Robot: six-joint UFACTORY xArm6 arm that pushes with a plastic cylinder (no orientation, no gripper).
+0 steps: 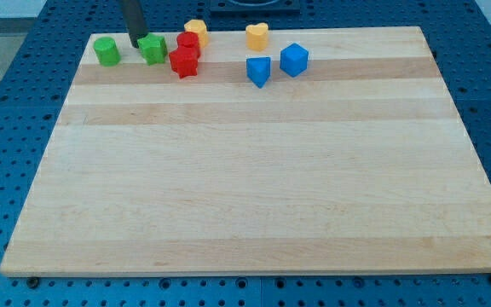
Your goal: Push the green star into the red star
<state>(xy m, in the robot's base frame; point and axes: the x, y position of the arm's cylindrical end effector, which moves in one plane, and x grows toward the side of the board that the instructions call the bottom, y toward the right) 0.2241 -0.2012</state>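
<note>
The green star (pixel 153 49) sits near the view's top left of the wooden board. The red star (pixel 183 63) lies just to its lower right, a small gap or light contact between them; I cannot tell which. My tip (pixel 134 43) rests at the green star's left edge, touching or nearly touching it. The dark rod rises from there out of the view's top.
A green round block (pixel 106 51) is left of my tip. A red round block (pixel 187 43) and a yellow block (pixel 196 31) stand behind the red star. A yellow heart (pixel 257 36), a blue triangular block (pixel 259 71) and a blue cube (pixel 294 60) lie to the right.
</note>
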